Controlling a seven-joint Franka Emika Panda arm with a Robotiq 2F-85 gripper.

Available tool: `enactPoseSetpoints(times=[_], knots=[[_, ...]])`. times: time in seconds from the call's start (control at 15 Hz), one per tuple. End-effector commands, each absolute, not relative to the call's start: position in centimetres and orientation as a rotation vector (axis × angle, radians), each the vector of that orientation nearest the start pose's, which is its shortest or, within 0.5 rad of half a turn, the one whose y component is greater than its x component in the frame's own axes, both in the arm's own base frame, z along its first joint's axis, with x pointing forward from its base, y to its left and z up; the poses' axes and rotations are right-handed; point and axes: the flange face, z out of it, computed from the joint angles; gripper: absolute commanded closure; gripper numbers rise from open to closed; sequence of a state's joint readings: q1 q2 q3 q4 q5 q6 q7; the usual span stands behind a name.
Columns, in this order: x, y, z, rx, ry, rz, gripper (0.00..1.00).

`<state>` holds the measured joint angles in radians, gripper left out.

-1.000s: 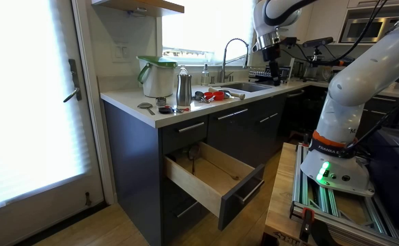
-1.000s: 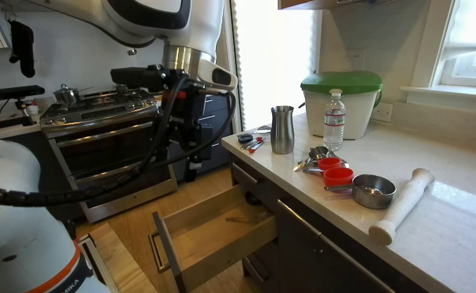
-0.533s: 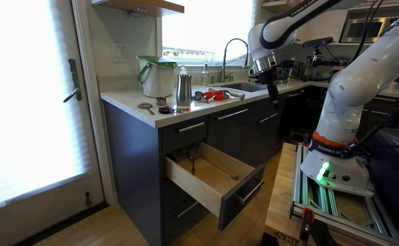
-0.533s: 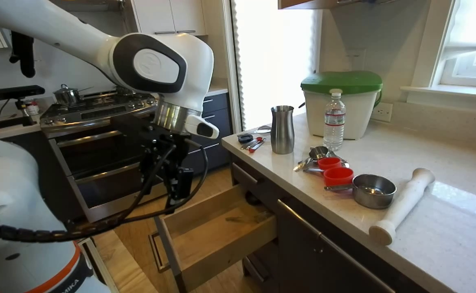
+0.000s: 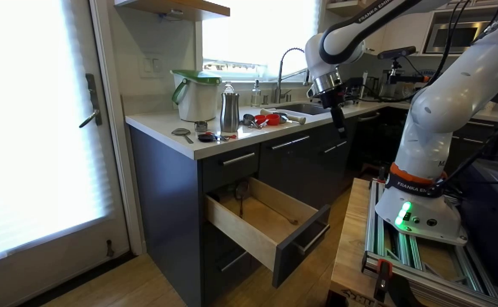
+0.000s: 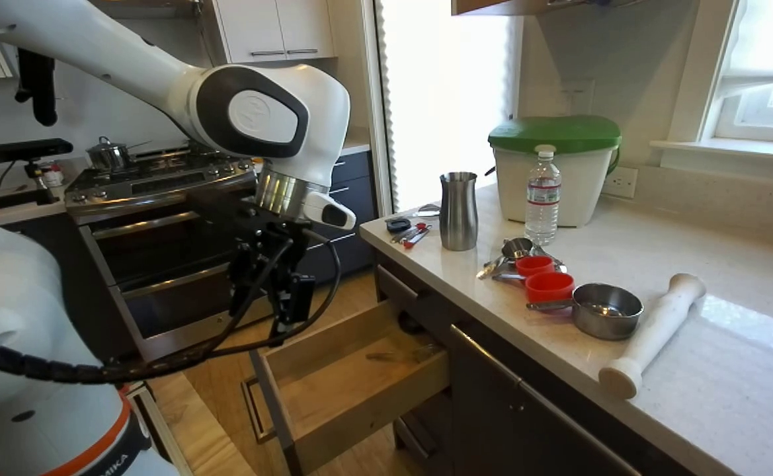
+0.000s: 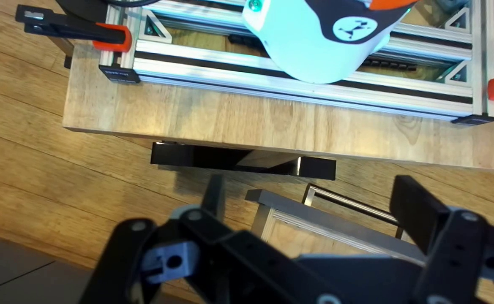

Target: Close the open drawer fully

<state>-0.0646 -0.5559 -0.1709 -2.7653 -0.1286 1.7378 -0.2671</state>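
Note:
The drawer [image 5: 295, 251] is pulled well out of the cabinet. It has a dark charcoal-blue front, a silver bar handle [image 5: 315, 238] and a pale wood box. It also shows in an exterior view [image 6: 373, 411], with a few utensils inside. My gripper [image 5: 342, 134] hangs above and apart from the drawer, its fingers pointing down. In an exterior view the gripper [image 6: 285, 334] appears above the drawer's front end. In the wrist view the gripper [image 7: 310, 183] is open and empty. The drawer front [image 7: 335, 223] and handle [image 7: 350, 205] show below, between the fingers; one finger hides the handle's end.
The wooden robot stand [image 7: 285, 126] has its edge close to the handle. The countertop [image 6: 723, 370] above the drawer holds a steel cup [image 6: 459, 211], a bottle [image 6: 543, 205], red measuring cups [image 6: 550, 285], a wooden roller [image 6: 654, 334] and a green-lidded bin [image 6: 551, 172].
My gripper has come down and tilted from above counter height to below the counter's edge level, mostly in the first half second. The drawer has not moved.

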Motion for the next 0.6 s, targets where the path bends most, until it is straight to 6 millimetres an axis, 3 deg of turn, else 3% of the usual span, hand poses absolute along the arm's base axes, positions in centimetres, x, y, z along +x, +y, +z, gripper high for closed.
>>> enactPoseSetpoints(times=[0.0, 0.53], knots=[[29.1, -6.6, 33.2, -2.974, -0.114, 0.72, 0.0], [31.4, -3.4, 24.1, -2.861, 0.062, 0.79, 0.0]])
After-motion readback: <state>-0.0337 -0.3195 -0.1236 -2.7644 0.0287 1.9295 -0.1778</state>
